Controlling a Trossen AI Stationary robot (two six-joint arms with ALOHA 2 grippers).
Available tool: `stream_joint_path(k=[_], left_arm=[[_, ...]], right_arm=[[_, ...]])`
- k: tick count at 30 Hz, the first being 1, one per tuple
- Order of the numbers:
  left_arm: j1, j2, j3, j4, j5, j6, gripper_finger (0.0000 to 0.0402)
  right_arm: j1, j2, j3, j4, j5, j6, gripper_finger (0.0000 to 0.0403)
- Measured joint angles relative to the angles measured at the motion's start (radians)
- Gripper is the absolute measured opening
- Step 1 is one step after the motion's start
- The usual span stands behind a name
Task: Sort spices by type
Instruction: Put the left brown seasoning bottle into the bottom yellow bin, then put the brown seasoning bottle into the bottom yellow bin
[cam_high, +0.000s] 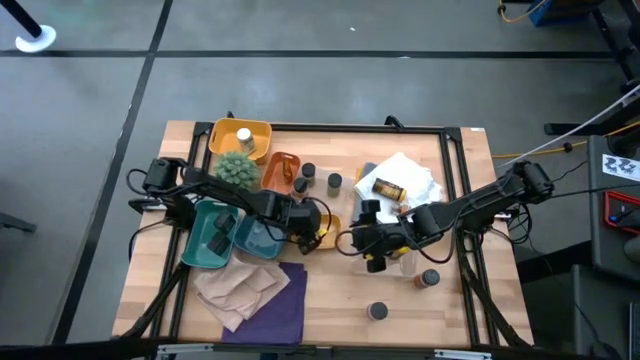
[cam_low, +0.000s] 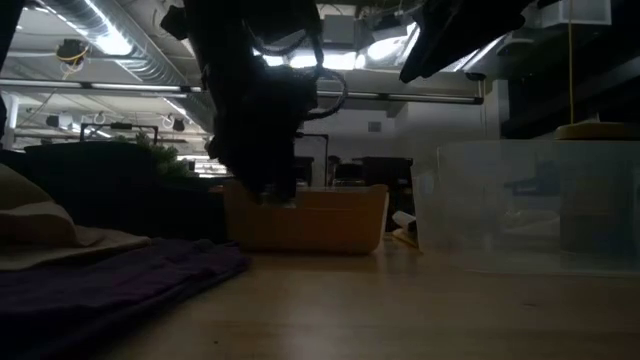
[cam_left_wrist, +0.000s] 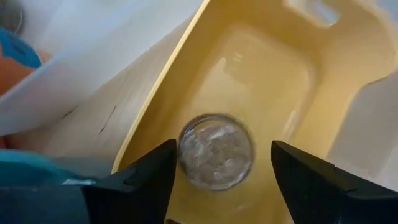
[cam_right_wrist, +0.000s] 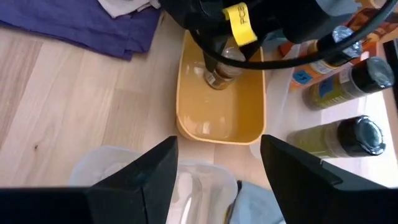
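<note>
My left gripper (cam_high: 312, 228) is open and points down into a small yellow tray (cam_high: 331, 237) at mid-table. A small clear spice jar (cam_left_wrist: 216, 151) stands in that tray between the fingers; the right wrist view shows brownish contents in the jar (cam_right_wrist: 219, 73). My right gripper (cam_high: 375, 255) hovers open just right of the tray, above a clear plastic container (cam_right_wrist: 161, 180), holding nothing. Other spice jars stand loose: three dark-lidded ones (cam_high: 308, 172) (cam_high: 333, 181), one lying on a white cloth (cam_high: 388, 188), and two near the front (cam_high: 430, 278) (cam_high: 378, 311). My left gripper (cam_left_wrist: 224, 180) comes from above with a finger on either side of the jar's round top (cam_left_wrist: 205, 146). A gap shows between the jar and one finger (cam_left_wrist: 311, 180). Whether the other finger (cam_left_wrist: 149, 177) touches the jar, I cannot tell. The jar stands upright on the tray floor.
A far yellow tray (cam_high: 240, 135) holds a pale-lidded jar. Beside it are a green plant (cam_high: 238, 168) and an orange tray (cam_high: 281, 170). Teal trays (cam_high: 215, 240) lie under the left arm. Tan (cam_high: 240, 285) and purple (cam_high: 282, 305) cloths cover the near left.
</note>
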Motion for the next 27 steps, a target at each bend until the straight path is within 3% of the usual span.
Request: stream_joint_path(k=[5,21,27], left_arm=[[0.0,-0.015,0.016,0.0,0.021,0.002,0.0244],[0.0,-0.041,0.066,-0.026,0.039,0.08,0.0244],[0.0,-0.047,0.066,-0.027,0.038,0.08,0.0244]], right_arm=[[0.0,-0.044,0.0,-0.084,0.005,0.022,0.023],[0.0,-0.128,-0.004,-0.624,0.077,0.394,0.023],[-0.011,-0.143,-0.095,-0.658,-0.007,0.438,0.023]])
